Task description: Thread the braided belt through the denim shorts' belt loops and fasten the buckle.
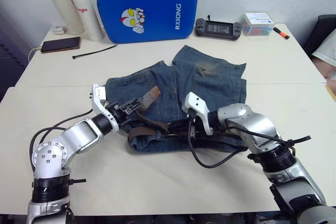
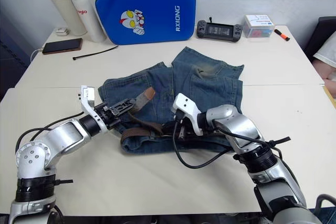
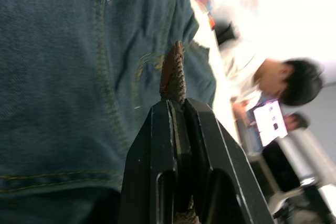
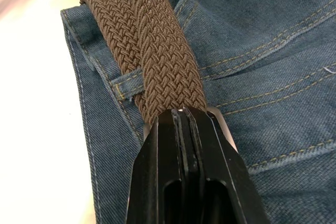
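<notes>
Left eye view first: the pale table (image 1: 157, 177) carries everything, with the blue case (image 1: 147, 10) standing at 12 o'clock and two tall bottles (image 1: 73, 6) at 11 o'clock beside it. Dead centre lie the denim shorts (image 1: 210, 85), spread flat, waistband toward 6 o'clock. Along that waistband runs the braided belt (image 1: 152, 125), looping at the 8 o'clock corner of the shorts and rising to a free tip near the left gripper (image 1: 135, 106). That left claw is pinching the belt just behind its tip, fingers (image 3: 157, 171) pressed tight on the strap above the denim. Over at 3 o'clock from it, the right gripper (image 1: 190, 128) is clamped on the belt at the waistband, fingers (image 4: 173, 182) squeezed together. Right there, one of the belt loops (image 4: 128, 83) crosses the strap.
</notes>
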`<state>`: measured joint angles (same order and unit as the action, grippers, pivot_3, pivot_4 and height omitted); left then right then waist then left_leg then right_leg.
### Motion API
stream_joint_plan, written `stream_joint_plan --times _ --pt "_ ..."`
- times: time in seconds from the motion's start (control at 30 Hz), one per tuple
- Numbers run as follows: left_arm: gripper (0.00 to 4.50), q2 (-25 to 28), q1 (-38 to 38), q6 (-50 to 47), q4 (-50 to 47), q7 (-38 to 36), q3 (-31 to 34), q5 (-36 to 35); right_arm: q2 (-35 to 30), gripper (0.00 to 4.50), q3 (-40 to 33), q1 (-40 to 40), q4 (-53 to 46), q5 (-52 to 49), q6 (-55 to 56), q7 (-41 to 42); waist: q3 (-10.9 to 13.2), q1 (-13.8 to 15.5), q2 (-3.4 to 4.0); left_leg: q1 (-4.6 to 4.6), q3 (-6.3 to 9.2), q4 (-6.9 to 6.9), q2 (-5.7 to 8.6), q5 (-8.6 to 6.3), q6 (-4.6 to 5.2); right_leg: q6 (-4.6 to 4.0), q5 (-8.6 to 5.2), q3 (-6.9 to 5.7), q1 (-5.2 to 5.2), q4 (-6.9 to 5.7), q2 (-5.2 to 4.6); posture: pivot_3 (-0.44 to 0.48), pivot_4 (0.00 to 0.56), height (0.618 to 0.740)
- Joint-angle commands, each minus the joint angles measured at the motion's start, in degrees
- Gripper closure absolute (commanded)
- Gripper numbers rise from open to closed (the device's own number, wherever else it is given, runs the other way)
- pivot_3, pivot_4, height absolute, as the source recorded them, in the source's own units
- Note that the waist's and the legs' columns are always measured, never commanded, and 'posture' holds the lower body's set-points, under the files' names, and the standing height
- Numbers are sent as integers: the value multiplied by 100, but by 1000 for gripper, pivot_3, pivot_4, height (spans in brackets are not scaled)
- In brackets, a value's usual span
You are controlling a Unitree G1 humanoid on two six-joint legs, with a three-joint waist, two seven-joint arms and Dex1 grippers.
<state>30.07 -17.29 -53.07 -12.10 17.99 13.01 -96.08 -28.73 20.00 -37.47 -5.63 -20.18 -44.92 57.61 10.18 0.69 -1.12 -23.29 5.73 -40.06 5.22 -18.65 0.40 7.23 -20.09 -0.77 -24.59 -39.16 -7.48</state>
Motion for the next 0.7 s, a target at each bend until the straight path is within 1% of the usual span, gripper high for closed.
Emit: stream_joint_plan --times 0.03,0.17,0.27,0.4,0.57,0.7 --pt "4500 -80 -246 141 78 -274 -110 527 92 4481 163 14 25 108 48 -16 0 0 0 0 0 0 0 0 0 0 0 0 1 0 0 0 150 677" --pt "4500 -272 -472 110 65 -412 -234 783 148 4481 284 -17 106 204 -189 -99 -1 -23 0 1 1 0 0 0 0 0 0 -2 1 0 0 0 150 677" --pt "4500 -229 -576 -36 59 -636 -360 1057 58 4481 499 -55 164 299 -377 -41 -1 -80 2 2 1 2 -1 0 0 0 0 -3 1 0 0 0 150 677" --pt "4500 -356 -834 -131 172 -809 -394 1131 54 4481 735 -144 284 385 -671 -69 -4 -75 -2 5 3 5 -2 0 0 0 0 -4 2 0 1 0 150 677" --pt "4500 -560 -1305 -227 471 -1013 -431 1228 47 4481 1038 -175 268 542 -871 -118 -15 -80 -6 9 4 3 -1 0 0 0 0 -6 6 0 0 0 150 677" --pt "4500 -742 -1893 -234 951 -1268 -424 1473 -56 4481 1362 -128 183 772 -897 -135 -41 -84 -8 10 4 4 -1 0 0 0 0 -7 7 0 1 0 150 677"
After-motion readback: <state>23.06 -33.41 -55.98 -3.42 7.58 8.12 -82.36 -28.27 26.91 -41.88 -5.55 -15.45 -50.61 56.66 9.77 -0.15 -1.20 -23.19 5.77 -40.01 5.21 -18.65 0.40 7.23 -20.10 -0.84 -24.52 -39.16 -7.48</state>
